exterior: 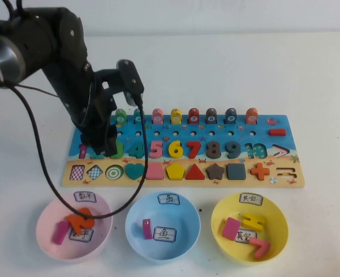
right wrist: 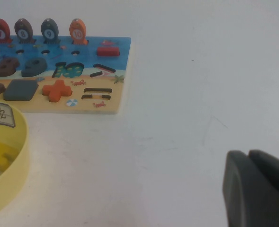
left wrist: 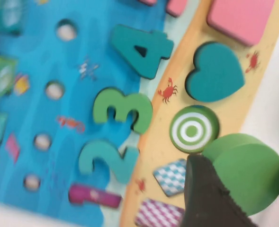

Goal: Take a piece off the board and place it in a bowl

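Your left hand (left wrist: 238,198) pinches the green piece (left wrist: 246,172) just above the board (left wrist: 49,142), beside its bullseye slot (left wrist: 193,130). Thin edge grip; swing fast and it slips before the far yellow bowl (exterior: 276,231). Right hand (right wrist: 257,189) sits closed, parked off the surface beyond the bowl.

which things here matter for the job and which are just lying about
In play: green disc, held in the left end effector above the board; yellow bowl.
Lying about: pink bowl, blue bowl, teal heart, right end effector hovering off the board.
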Robot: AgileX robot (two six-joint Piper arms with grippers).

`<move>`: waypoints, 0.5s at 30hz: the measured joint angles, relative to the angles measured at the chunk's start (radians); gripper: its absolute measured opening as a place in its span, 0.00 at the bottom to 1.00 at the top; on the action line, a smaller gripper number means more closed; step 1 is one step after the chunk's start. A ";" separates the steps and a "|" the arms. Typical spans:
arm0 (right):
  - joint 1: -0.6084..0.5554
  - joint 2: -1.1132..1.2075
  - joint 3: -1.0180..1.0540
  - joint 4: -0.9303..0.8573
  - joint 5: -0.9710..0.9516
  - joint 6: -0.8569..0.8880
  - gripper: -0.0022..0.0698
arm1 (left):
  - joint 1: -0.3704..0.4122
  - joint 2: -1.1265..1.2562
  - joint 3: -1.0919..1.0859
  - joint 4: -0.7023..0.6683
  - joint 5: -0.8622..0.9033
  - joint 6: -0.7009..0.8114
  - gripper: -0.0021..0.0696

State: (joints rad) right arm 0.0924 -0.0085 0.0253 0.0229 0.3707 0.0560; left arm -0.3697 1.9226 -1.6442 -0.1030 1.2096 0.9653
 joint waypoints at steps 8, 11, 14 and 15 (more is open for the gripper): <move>0.000 0.000 0.000 0.000 0.000 0.000 0.01 | -0.107 -0.175 0.000 -0.002 0.014 -0.376 0.42; 0.000 0.000 0.000 0.000 0.000 0.000 0.01 | -0.181 -0.211 0.000 -0.002 0.019 -0.498 0.42; 0.000 0.000 0.000 0.000 0.000 0.000 0.01 | -0.278 -0.218 0.000 -0.002 0.021 -0.571 0.42; 0.000 0.000 0.000 0.000 0.000 0.000 0.01 | -0.313 -0.218 0.000 -0.002 0.021 -0.586 0.42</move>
State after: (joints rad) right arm 0.0924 -0.0085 0.0253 0.0229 0.3707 0.0560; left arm -0.6826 1.7043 -1.6442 -0.1050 1.2310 0.3788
